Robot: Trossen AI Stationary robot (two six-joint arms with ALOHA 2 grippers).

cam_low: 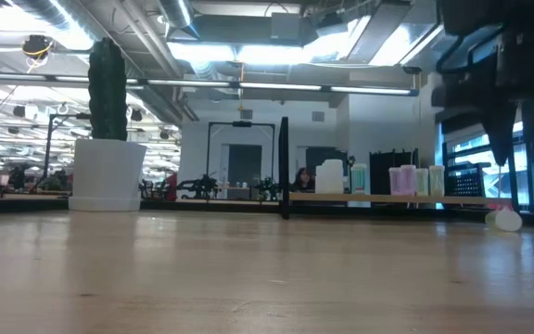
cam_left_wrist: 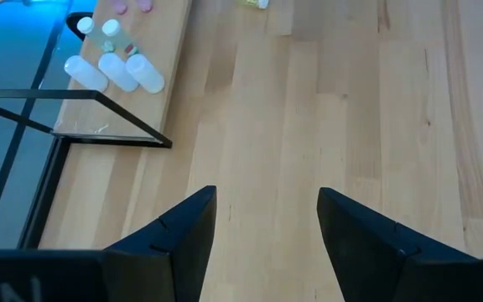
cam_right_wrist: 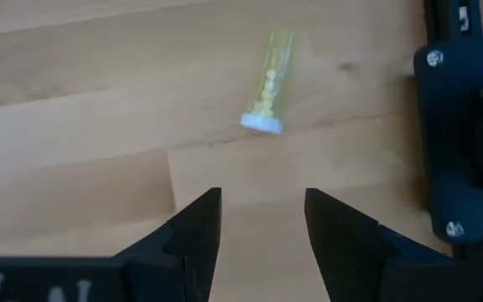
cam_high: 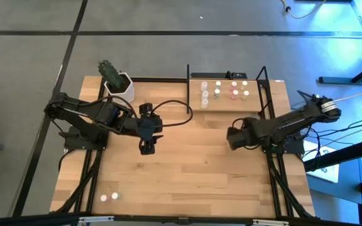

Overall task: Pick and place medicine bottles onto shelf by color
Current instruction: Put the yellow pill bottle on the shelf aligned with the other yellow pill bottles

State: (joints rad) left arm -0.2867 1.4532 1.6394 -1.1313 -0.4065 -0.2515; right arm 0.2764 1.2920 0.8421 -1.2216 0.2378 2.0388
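Tabletop (cam_high: 187, 169): pale wood planks, visible grain, mostly bare from above. Shelf (cam_high: 256, 103) sits at the far side: light-wood board in thin black metal uprights, with the medicine bottles (cam_high: 219, 90) standing on it in small rows, white, green and pink caps. White hexagonal pot (cam_high: 119, 87) with a cactus is at the far left corner.

My left gripper (cam_high: 147, 147) hangs over mid-table, fingers spread, nothing between them. My right gripper (cam_high: 233, 138) is near the right edge, just in front of the shelf, fingers also apart and empty.

Only the overhead shows two more bottles (cam_high: 109, 197), well apart from everything, at the near left edge. My right wrist camera shows a yellowish bottle (cam_right_wrist: 269, 84) lying on its side on the wood ahead of my fingers, clear body with small beads inside, white cap. My left wrist camera shows the shelf corner and three plain white bottles (cam_left_wrist: 116, 72) in a tight row. The low view shows the shelf bottles side-on as small translucent cylinders.
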